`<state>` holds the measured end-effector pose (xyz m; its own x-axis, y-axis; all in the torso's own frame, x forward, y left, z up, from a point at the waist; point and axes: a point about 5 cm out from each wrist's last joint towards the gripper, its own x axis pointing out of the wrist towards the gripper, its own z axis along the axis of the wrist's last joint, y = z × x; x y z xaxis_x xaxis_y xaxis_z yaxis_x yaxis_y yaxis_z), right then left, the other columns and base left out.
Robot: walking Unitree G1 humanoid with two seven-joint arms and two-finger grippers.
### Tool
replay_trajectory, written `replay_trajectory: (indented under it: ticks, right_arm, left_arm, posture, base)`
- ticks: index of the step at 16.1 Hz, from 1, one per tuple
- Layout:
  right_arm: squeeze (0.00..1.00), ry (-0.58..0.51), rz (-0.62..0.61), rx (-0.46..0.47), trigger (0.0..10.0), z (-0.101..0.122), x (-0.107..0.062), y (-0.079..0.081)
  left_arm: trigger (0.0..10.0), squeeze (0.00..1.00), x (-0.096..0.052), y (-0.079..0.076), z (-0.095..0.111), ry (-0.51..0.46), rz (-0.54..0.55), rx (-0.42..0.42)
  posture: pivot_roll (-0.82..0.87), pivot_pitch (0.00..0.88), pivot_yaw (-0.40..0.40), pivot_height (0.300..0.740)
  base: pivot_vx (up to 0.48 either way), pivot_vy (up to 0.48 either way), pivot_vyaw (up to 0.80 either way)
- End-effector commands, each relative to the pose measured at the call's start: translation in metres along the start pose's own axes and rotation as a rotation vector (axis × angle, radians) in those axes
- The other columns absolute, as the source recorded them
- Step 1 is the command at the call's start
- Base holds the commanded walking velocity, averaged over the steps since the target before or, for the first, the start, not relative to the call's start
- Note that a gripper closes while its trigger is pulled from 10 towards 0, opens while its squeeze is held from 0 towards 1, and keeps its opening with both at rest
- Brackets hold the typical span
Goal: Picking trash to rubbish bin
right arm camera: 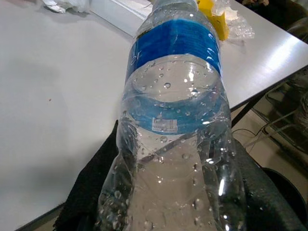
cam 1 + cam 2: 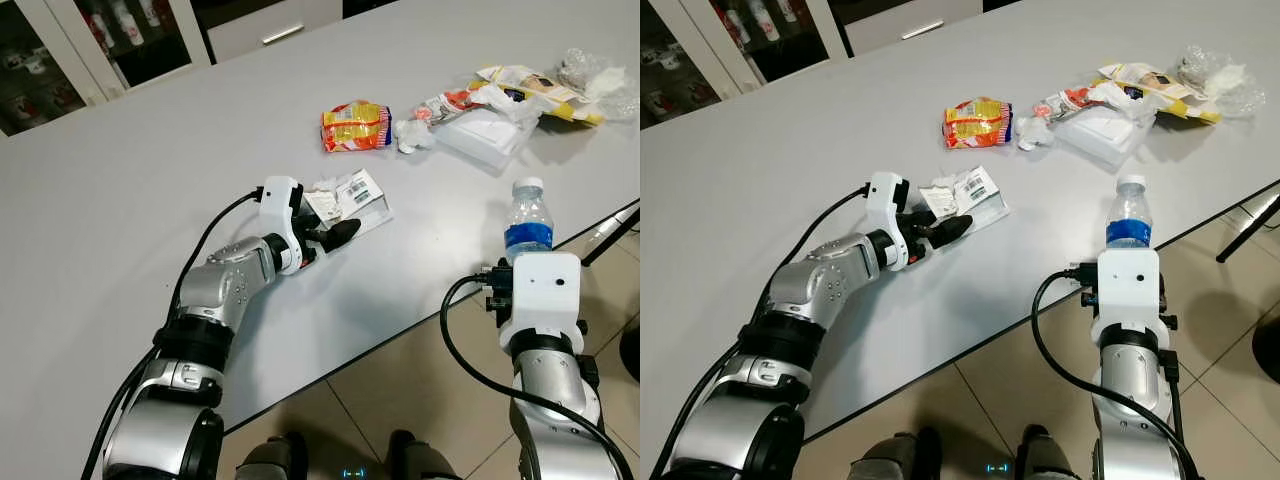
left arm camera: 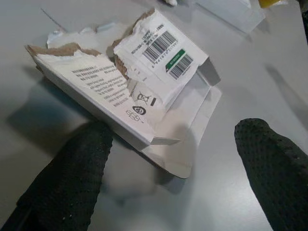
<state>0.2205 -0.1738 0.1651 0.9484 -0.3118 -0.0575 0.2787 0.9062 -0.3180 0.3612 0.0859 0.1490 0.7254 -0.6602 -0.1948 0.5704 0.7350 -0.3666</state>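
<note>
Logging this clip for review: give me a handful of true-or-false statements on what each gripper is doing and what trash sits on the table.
1. The right gripper holds a plastic bottle with a blue label. True.
2. The left gripper is clamped shut on the torn cardboard box. False: its fingers are open, either side of the box.
3. The bottle lies flat on the table. False: it is held tilted in the gripper.
4. An orange snack packet lies beyond the box. True.

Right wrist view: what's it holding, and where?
The right gripper holds the water bottle by its lower body. The left gripper is open at the torn box.
</note>
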Motion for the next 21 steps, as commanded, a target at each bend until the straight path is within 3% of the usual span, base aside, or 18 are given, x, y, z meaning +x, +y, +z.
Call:
replay_trajectory:
  ticks: [1, 8, 9, 10, 11, 21]
  right_arm:
    - [0.0, 0.003, -0.011, 0.005, 10.0, 0.001, -0.003, -0.002]
    - [0.0, 0.011, -0.02, 0.008, 10.0, 0.001, -0.006, -0.003]
    - [0.0, 0.009, -0.02, 0.009, 10.0, 0.001, -0.006, -0.003]
    - [0.0, 0.008, -0.02, 0.009, 10.0, 0.001, -0.006, -0.002]
    - [0.0, 0.007, -0.02, 0.008, 10.0, 0.002, -0.006, -0.002]
    - [0.0, 0.0, -0.021, 0.006, 10.0, 0.003, -0.005, -0.002]
  left_arm:
    - [10.0, 0.0, 0.001, 0.0, 0.001, 0.009, -0.002, 0.019]
    - [10.0, 0.0, 0.014, 0.005, -0.006, -0.024, 0.063, 0.057]
    - [8.5, 0.0, 0.014, 0.009, -0.008, -0.034, 0.092, 0.07]
    - [8.5, 0.0, 0.014, 0.01, -0.01, -0.036, 0.105, 0.075]
    - [0.2, 0.0, 0.015, 0.012, -0.011, -0.035, 0.115, 0.08]
    - [0.0, 0.0, 0.015, 0.023, -0.019, -0.045, 0.19, 0.114]
  posture:
    - [-0.01, 0.193, 0.109, 0.74]
    - [-0.03, 0.198, 0.114, 0.74]
    - [-0.03, 0.197, 0.114, 0.74]
    - [-0.03, 0.197, 0.114, 0.74]
    - [-0.03, 0.197, 0.115, 0.74]
    - [-0.03, 0.191, 0.119, 0.74]
  base:
    - [0.0, 0.0, 0.0]
    - [0.0, 0.0, 0.0]
    - [0.0, 0.0, 0.0]
    - [0.0, 0.0, 0.0]
    - [0.0, 0.0, 0.0]
    - [0.0, 0.0, 0.0]
